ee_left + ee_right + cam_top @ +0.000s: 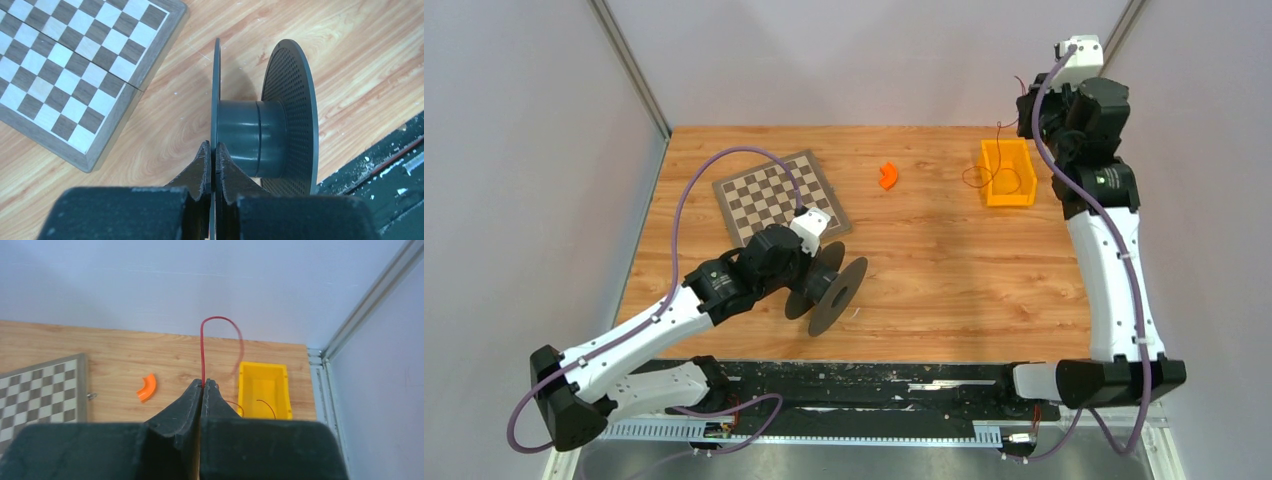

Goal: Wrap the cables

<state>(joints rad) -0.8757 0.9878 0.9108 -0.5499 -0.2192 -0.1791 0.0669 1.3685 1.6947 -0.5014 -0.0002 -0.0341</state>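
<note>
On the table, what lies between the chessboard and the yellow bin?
A small orange curved piece lies between the chessboard and the yellow bin; the top view shows it.

Table (pixel 944 260): wood-grain top, smooth, faint sheen;
Chessboard (pixel 75 75): wood, light and dark squares, satin, framed in grey-brown wood;
Spool (pixel 250 132): dark grey plastic, matt; hub smooth, far flange finely perforated;
Cable (pixel 202 350): thin red wire, smooth coating;
Bin (pixel 264 365): yellow plastic, smooth, slightly glossy;
Curved piece (pixel 146 388): orange plastic, smooth;
Left gripper fingers (pixel 199 172): black, matt, grainy and rough at the edges;
Right gripper fingers (pixel 185 402): black, matt, rough-edged;
Front strip (pixel 854 385): black, scuffed, flecked white
</note>
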